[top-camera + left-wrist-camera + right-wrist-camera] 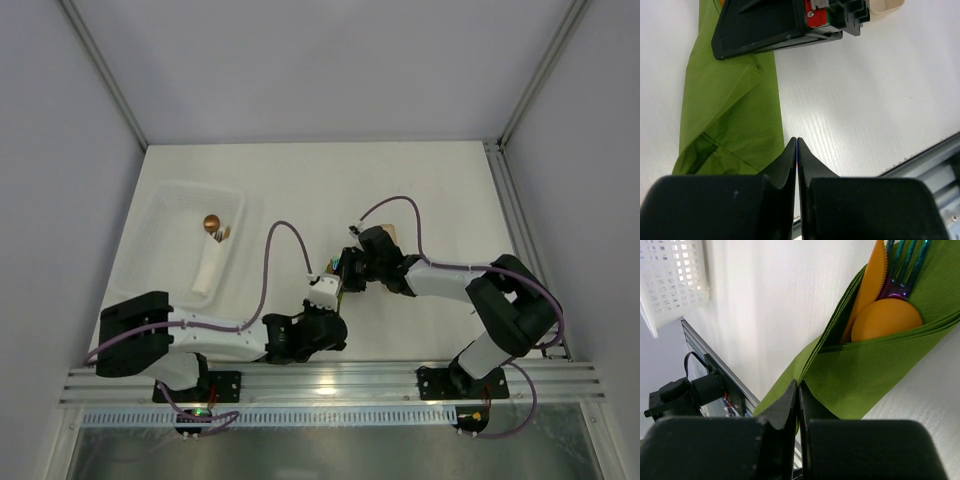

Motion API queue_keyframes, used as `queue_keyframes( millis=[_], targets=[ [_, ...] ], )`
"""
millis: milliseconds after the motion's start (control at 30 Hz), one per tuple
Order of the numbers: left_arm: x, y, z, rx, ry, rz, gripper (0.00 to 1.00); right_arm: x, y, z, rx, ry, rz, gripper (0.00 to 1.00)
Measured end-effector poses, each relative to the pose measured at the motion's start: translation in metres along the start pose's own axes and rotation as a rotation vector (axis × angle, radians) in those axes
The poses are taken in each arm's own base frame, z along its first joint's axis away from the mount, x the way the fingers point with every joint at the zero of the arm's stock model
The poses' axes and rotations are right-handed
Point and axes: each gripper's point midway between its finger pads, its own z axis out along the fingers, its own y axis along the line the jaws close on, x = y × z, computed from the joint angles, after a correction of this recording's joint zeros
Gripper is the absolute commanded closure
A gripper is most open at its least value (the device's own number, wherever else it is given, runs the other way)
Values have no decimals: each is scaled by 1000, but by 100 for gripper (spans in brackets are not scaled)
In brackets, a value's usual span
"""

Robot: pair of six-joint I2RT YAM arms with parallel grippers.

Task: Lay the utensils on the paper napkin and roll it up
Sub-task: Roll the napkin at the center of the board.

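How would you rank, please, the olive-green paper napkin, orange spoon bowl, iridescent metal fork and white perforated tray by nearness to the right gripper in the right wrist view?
From the right gripper:
1. Olive-green paper napkin, at the fingertips.
2. Orange spoon bowl, inside the fold.
3. Iridescent metal fork, just beyond it.
4. White perforated tray, far upper left.

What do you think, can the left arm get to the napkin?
Probably yes. The napkin lies right beside the left pincer, whose tips are shut, with nothing between them. It would have to open first.

Folded napkin (865,372) around utensils (885,320), tray (172,228) well to its left
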Motion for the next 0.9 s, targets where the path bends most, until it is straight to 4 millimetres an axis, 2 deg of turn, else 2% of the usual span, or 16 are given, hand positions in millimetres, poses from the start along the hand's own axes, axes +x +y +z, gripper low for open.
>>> queue_keyframes(
  millis=[100,300,400,900],
  targets=[
    [3,4,6,-86,-13,36,100,0,0,0,0,1,-1,96],
    [8,38,7,-245,-25,86,100,-1,3,-3,-8,-6,-7,96],
    [10,48,7,-298,-21,110,100,-2,5,-4,-11,-8,-9,96],
    [13,54,8,-350,-4,152,100,-2,5,-4,-13,-7,-8,96]
  ],
)
